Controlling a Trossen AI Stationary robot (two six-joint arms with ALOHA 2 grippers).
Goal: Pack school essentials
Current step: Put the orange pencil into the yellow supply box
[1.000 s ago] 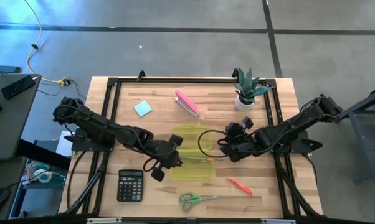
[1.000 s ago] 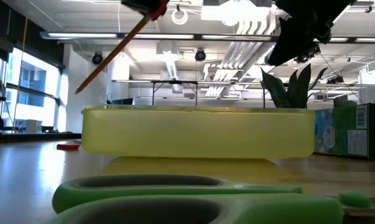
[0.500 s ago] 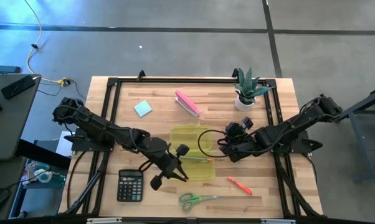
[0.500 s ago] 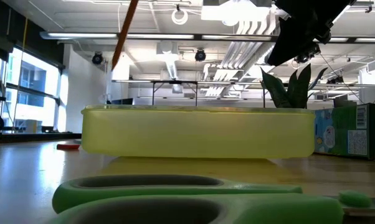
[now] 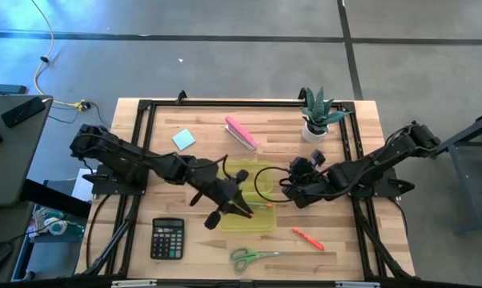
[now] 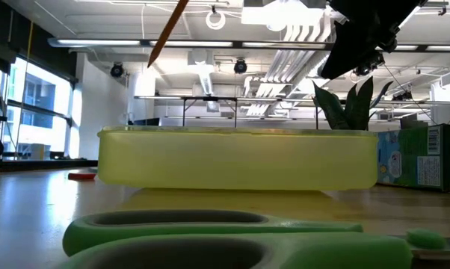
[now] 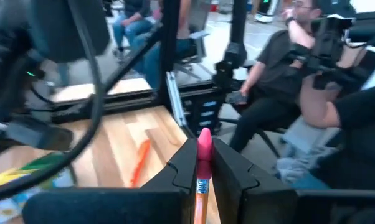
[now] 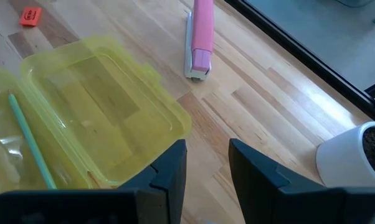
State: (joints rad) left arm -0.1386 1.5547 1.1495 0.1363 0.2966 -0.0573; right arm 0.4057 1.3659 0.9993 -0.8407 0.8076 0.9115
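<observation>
My left gripper is shut on an orange pencil with a pink eraser, above the open yellow case. The case rests on the table with its lid laid open, and a teal pen lies in it. My right gripper hovers open at the case's right side, with nothing between its fingers. Green-handled scissors and an orange-red pen lie near the front edge. A light-blue note pad lies at the far left. My left gripper pinches the pencil between its two fingers just below the pink eraser, which sticks out past the fingertips. The pencil slants steeply, its point down and toward the table's left. It hangs clear above the case.
A black calculator lies at the near left and a pink oblong block at the far middle. A potted plant stands at the far right. People sit beyond the table in the left wrist view.
My left gripper has swung from the case's near left corner toward the near edge, then up and rightward over the case, tipping up toward level and rolling. It has stayed shut on the pencil. The pencil has risen and now stands steeper, its point higher above the case.
</observation>
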